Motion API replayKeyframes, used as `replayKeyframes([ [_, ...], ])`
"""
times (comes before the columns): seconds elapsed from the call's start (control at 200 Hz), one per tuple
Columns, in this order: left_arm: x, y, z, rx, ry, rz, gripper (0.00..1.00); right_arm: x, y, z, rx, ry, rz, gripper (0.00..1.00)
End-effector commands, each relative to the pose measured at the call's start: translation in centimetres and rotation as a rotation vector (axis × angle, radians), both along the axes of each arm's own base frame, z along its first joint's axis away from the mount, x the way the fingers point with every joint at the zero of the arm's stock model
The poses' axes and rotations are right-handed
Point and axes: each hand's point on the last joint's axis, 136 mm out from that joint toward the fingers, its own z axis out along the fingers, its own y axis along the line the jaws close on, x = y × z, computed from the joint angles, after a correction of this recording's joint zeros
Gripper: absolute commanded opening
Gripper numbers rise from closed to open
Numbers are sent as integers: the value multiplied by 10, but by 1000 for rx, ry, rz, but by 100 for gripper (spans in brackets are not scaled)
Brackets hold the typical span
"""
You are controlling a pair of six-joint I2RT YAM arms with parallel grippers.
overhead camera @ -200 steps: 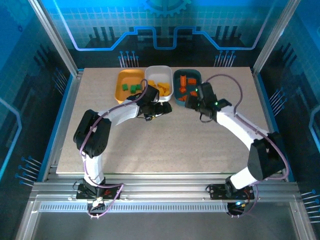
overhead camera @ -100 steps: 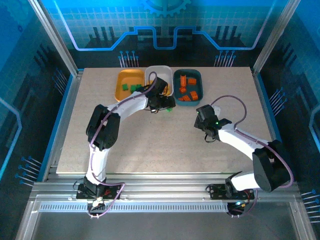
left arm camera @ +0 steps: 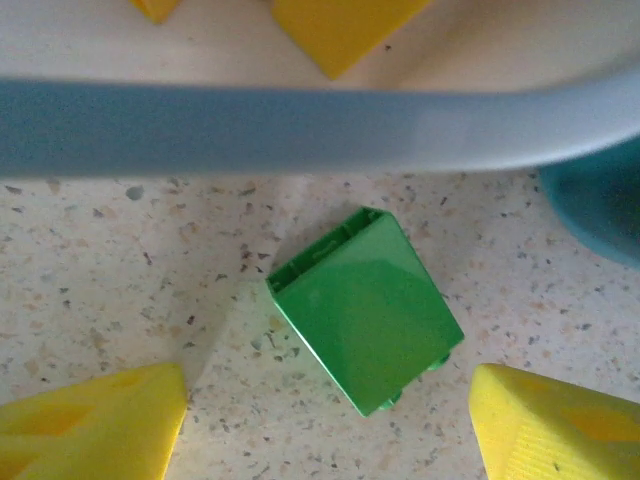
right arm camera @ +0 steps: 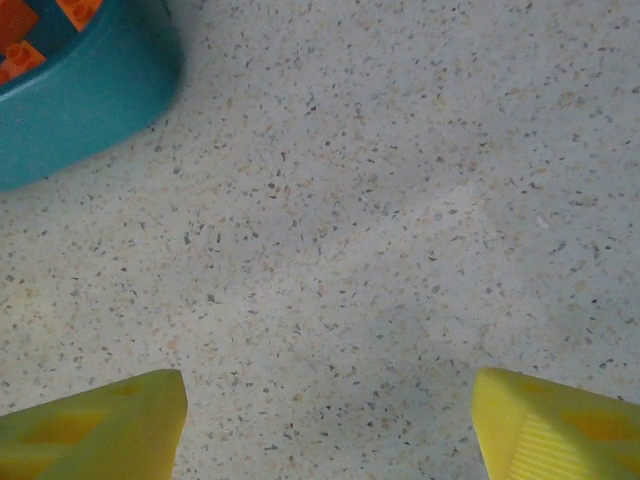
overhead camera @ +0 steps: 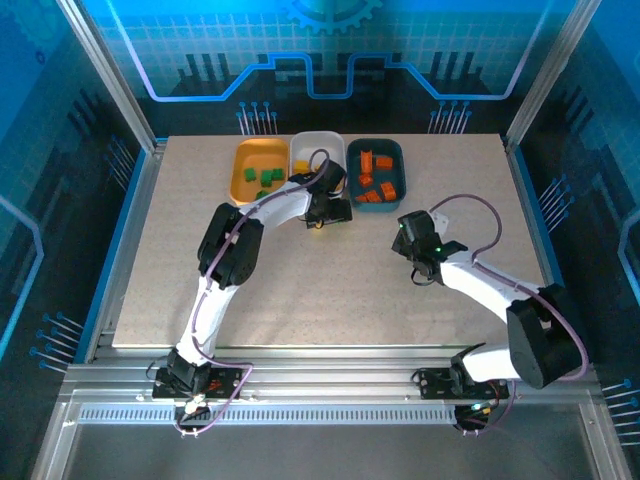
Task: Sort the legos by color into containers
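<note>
A green lego [left arm camera: 365, 310] lies on the table [left arm camera: 120, 290] between the spread fingertips of the left gripper [left arm camera: 325, 435], touched by neither, just in front of the white tray [left arm camera: 300, 130] rim and near the teal tray [left arm camera: 600, 200]. The left gripper is held partly open, with nothing gripped. The right gripper [right arm camera: 330, 420] is likewise open and empty above bare table. Since one second ago, the left gripper has been shifted rightward and the right gripper withdrawn from the teal tray. Overhead, the orange tray [overhead camera: 258, 152] with green legos [overhead camera: 266, 174] is seen.
</note>
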Motion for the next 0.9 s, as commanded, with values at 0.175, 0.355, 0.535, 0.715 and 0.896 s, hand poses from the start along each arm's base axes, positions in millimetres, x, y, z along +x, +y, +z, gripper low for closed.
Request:
replayKeyframes([
  [0.175,4,0,-5,34,-6,44,74,11,9,-4,60,-4,-2,76],
  [0.355,3,-2,-7,30,-2,47,69,12,13,-8,74,11,9,75],
  [0.535,-19,4,-11,55,15,40,67,12,16,-9,80,20,20,75],
  [0.715,-38,20,-17,92,34,41,66,13,19,-10,95,22,32,75],
  [0.896,-44,22,-5,81,18,25,66,12,21,-11,99,29,37,75],
])
